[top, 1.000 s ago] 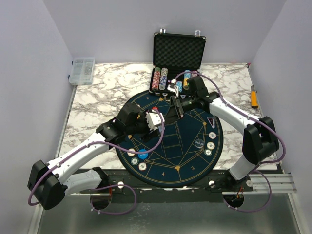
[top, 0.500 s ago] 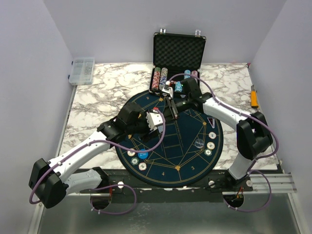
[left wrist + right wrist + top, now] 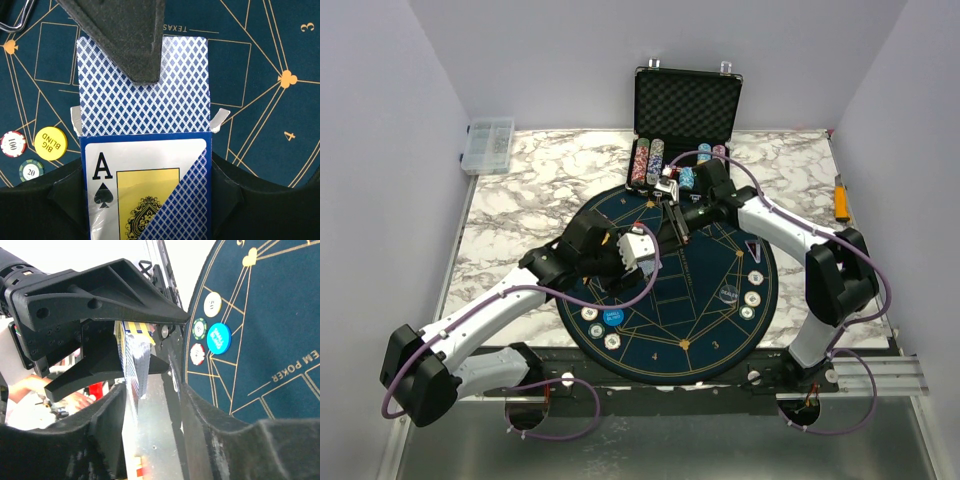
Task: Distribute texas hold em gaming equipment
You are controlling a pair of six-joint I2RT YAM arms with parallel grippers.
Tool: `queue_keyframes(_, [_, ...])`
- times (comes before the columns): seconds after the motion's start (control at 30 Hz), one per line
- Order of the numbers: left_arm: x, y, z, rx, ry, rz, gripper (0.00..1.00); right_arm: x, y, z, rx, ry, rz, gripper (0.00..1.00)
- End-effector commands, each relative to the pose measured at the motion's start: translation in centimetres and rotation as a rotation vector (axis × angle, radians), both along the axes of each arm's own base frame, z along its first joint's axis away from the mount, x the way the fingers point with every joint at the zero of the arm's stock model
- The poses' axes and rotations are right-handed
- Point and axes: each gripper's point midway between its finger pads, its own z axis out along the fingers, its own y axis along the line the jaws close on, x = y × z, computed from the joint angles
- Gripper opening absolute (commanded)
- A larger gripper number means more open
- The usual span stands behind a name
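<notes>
The card box is held over the mat, clamped across its sides by the left gripper. The deck, half out of it, is pinched by the right gripper. The pull is best kept straight along the box so the flaps are not snagged and no card fans loose. 1 box and 1 deck are counted, with 3 discs beside them: 1 yellow disc, 1 red-rimmed chip, 1 green-rimmed chip

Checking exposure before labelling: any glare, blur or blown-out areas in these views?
Top external: even light, sharp, no glare. Left wrist: card box crisp, no glare. Right wrist: background blown out white upper left; bottom foreground dark and soft; chips sharp.
</notes>
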Motion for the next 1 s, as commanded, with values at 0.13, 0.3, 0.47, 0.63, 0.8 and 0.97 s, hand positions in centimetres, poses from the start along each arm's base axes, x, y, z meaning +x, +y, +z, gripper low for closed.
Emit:
queue_keyframes(0.13, [0.8,-1.5,3.1,-0.079,-0.031,-0.013,0.00,-1.0,0.8,1.6,0.046,-0.038,0.044,0.49])
queue_keyframes(0.3, [0.9,-1.0,3.1,-0.081,-0.031,0.004,0.00,-1.0,0.4,0.5,-0.012,-0.031,0.033,0.29])
queue_keyframes(0.47, [0.8,-0.3,3.0,-0.083,-0.038,0.016,0.00,-0.8,-0.6,0.3,-0.031,-0.022,0.020,0.15])
queue_keyframes(0.63, [1.0,0.2,2.7,-0.077,-0.036,0.032,0.00,-0.2,-1.4,0.6,-0.027,-0.012,-0.001,0.06])
queue_keyframes(0.8, [1.3,0.7,2.4,-0.070,-0.039,0.043,0.00,-0.3,-1.9,1.6,-0.005,-0.026,0.015,0.01])
queue_keyframes(0.97, [1.6,1.6,2.0,-0.062,-0.044,0.063,0.00,-0.4,-3.2,2.8,0.024,-0.030,0.032,0.01])
